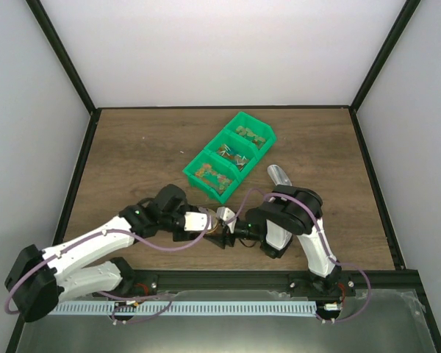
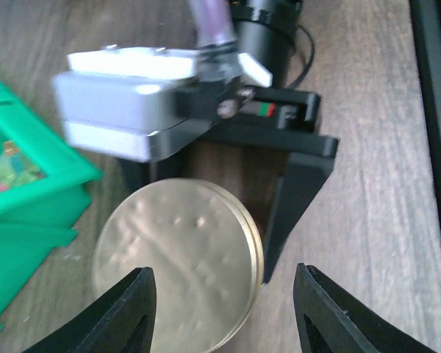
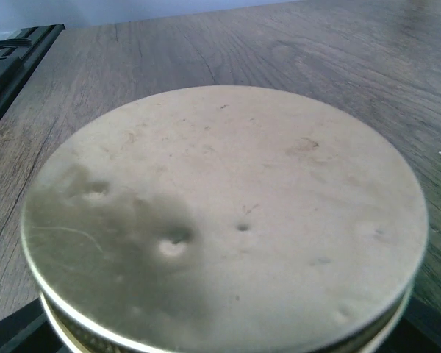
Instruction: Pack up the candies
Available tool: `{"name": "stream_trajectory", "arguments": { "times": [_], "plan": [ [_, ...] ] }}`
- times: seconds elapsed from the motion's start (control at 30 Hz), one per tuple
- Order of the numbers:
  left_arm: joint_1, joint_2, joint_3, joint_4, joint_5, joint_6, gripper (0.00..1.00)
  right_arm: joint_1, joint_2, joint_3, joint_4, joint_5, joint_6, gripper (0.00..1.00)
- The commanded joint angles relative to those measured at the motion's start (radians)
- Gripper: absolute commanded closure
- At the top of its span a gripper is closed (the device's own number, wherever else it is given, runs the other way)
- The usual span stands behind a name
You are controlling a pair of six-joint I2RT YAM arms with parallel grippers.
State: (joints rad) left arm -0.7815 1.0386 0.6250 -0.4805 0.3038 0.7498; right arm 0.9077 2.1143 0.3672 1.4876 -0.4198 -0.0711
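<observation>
From above, I see my two arms meet low in the middle of the bench (image 1: pixel 132 147). The left hand (image 1: pixel 206 220) and the right hand (image 1: pixel 236 229) point at each other, with a round metal lid (image 1: pixel 224 215) between them. A green bin (image 1: pixel 230 156) with three boxes in a row lies farther back. The candies (image 1: pixel 234 154) are inside it, tiny bits of many colours. A shiny metal scoop (image 1: pixel 279 175) lies just to the right of the bin, on the wood.

From my left wrist, the left hand's two black fingers (image 2: pixel 136 312) are spread wide apart and hold nothing. The gold lid (image 2: pixel 176 265) lies just past them and looks a bit dented. The right hand faces me from behind it, and one of its black fingers touches the lid's right edge. A corner of the green bin (image 2: pixel 29 213) is on the left with some candies (image 2: pixel 11 165) in it.

From my right wrist, the lid (image 3: pixel 228 220) fills almost the whole picture. The right hand is pinching it, with a dark finger (image 3: pixel 11 327) tight under each lower side of the rim.
</observation>
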Motion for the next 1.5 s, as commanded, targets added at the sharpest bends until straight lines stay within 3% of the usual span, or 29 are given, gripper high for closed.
{"name": "stream_trajectory", "arguments": {
  "times": [0.0,0.17,0.33,0.57,0.8,1.2,1.27,1.37,1.47],
  "plan": [
    [-0.064,0.066,-0.004,0.081,-0.008,-0.117,0.47,0.011,0.032,0.003,-0.089,-0.007,0.024,0.62],
    [-0.097,0.108,-0.023,0.153,-0.048,-0.085,0.46,0.011,0.03,0.004,-0.09,-0.005,0.022,0.62],
    [-0.097,0.161,-0.025,0.187,-0.133,-0.055,0.65,0.011,0.029,-0.004,-0.086,-0.016,0.015,0.63],
    [-0.09,0.122,-0.103,0.159,-0.167,0.113,0.7,0.011,0.023,-0.011,-0.082,-0.026,0.007,0.63],
    [-0.014,0.115,-0.108,0.098,-0.197,0.171,0.75,0.011,0.021,-0.014,-0.082,-0.042,-0.004,0.66],
    [0.13,0.066,-0.123,0.033,-0.215,0.292,0.76,0.011,0.018,-0.017,-0.084,-0.033,-0.006,0.67],
    [0.157,0.052,-0.085,-0.027,-0.166,0.28,0.72,0.01,0.018,-0.015,-0.088,-0.026,-0.001,0.66],
    [0.163,-0.008,-0.031,-0.139,-0.062,0.239,0.55,0.008,0.021,-0.011,-0.094,-0.016,0.007,0.66],
    [0.159,-0.031,0.013,-0.144,0.012,0.078,0.2,0.008,0.024,-0.006,-0.096,-0.005,0.015,0.66]
  ]
}}
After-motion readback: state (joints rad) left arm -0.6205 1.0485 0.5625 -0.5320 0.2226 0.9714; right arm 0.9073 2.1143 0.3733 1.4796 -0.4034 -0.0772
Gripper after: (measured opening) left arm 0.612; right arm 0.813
